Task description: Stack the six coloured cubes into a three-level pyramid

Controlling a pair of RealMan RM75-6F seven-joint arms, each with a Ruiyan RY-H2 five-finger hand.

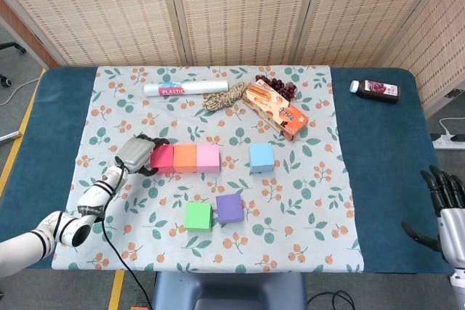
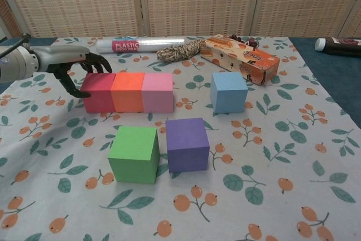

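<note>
The left hand (image 2: 79,71) sits at the left end of the base row, fingers curled round the outer side of the red cube (image 2: 98,92) — touching or just beside it, can't tell which, and not lifting anything. Red, orange cube (image 2: 128,91) and pink cube (image 2: 157,92) stand flush in one line running left-right across the table, so the row's long axis points straight away from that hand; any push goes along the row twd the blue cube (image 2: 229,91), which stands apart to the right w/ a clear gap. Green cube (image 2: 134,153) and purple cube (image 2: 187,144) wait nearer the front edge, side by side, a narrow gap btwn them. All three loose cubes look nearer the left arm. The right hand (image 1: 447,208) hangs off the table's right edge, fingers spread, holding nothing — well apart from everything. Open cloth lies round the loose cubes; the plastic wrap roll (image 2: 141,44), twine (image 2: 180,51) and snack box (image 2: 241,56) crowd only the back.
</note>
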